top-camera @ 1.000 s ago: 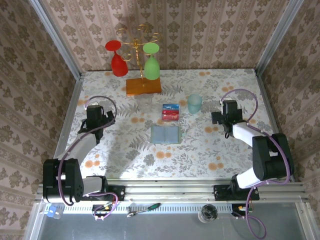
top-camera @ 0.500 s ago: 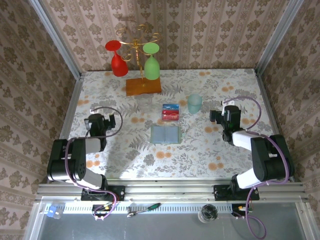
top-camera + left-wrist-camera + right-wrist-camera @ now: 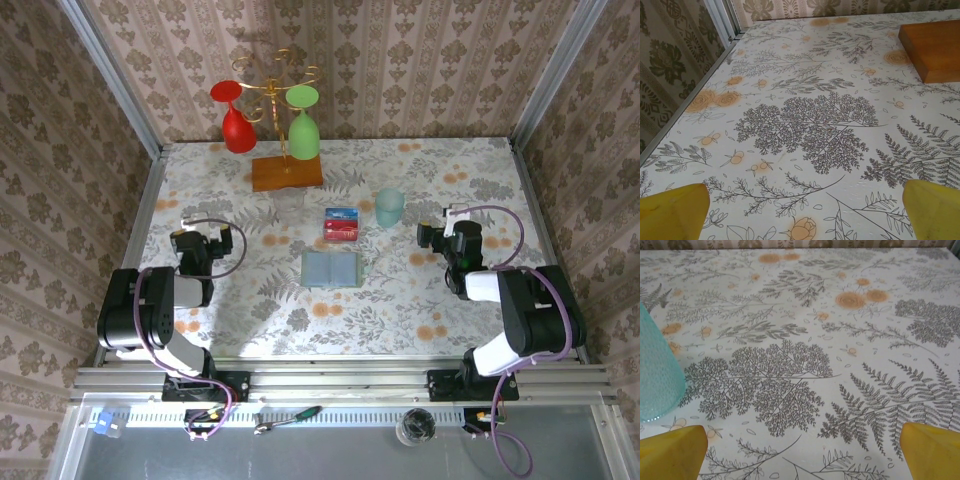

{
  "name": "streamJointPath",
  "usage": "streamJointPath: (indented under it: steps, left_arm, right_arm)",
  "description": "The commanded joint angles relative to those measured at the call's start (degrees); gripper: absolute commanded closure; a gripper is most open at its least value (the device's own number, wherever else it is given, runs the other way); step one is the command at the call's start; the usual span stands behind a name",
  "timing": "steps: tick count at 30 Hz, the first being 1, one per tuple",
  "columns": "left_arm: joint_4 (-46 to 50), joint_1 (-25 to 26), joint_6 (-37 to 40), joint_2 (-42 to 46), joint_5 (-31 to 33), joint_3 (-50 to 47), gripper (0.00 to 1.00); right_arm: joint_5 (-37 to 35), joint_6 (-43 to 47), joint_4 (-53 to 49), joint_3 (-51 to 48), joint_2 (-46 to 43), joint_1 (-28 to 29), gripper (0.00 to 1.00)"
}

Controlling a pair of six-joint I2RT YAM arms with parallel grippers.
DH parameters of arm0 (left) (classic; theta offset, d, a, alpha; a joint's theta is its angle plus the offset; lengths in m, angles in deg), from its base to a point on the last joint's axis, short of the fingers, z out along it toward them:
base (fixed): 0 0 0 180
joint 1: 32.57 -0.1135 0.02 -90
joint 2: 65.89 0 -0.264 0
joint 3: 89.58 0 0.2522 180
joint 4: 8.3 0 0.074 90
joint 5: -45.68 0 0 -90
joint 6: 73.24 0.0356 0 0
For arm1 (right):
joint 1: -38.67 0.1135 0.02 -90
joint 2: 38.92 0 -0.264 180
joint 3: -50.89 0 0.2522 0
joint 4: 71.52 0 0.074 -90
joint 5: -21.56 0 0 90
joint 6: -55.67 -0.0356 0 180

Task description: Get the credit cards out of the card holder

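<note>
1. My left gripper (image 3: 192,243) and right gripper (image 3: 452,238) are both wide open and hold nothing.
2. The card holder (image 3: 331,268) lies open between them. The credit cards (image 3: 341,225) sit just past it, out of it.
3. I think the job is done. Next I only need to rest.

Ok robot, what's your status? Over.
Left end effector and right end effector open, empty. Card holder lies open mid-table; credit cards stacked just beyond it. Teal cup right of cards, apart.
</note>
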Motion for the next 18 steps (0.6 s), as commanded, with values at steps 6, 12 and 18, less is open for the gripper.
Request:
streamJointPath:
  steps: [6,12,18]
  left_arm:
    - [0.38,0.83,2.5,0.18,-2.0,1.55,0.0]
    - [0.27,0.83,2.5,0.16,-2.06,1.58,0.0]
    - [0.27,0.83,2.45,0.15,-2.08,1.56,0.0]
  right_arm:
    - [1.16,-0.44,4.48,-0.46,0.19,-0.28,0.0]
    - [1.14,-0.39,4.31,-0.3,0.32,-0.26,0.0]
    - [1.28,-0.44,4.65,-0.52,0.14,-0.4,0.0]
